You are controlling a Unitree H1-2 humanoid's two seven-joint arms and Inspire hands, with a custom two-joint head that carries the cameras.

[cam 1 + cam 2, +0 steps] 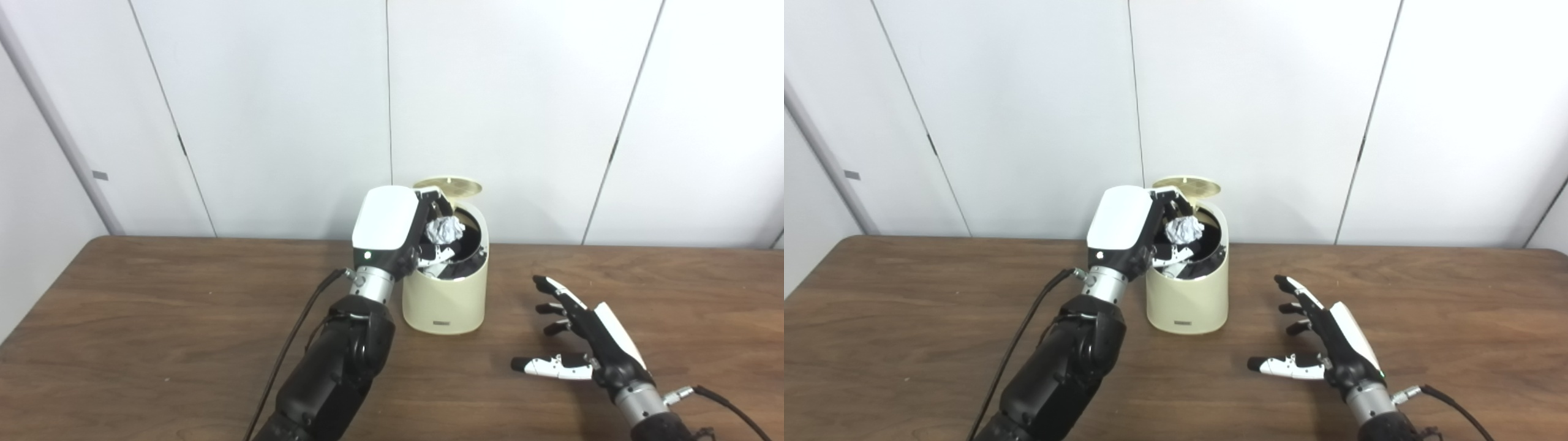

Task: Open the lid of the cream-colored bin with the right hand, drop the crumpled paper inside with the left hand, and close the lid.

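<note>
Wooden table (184, 318) is topped by the cream bin (444, 300), lid (448, 187) raised. Paper (444, 230) is gripped by the left hand (392, 229) over the opening; release should be made squarely above it. The right hand (582, 343) is held open, empty, nearby.

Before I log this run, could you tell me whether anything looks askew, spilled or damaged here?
Nothing stands out. The bin stands upright, lid open, left hand holding the crumpled paper over its mouth; the right hand waits open.
</note>
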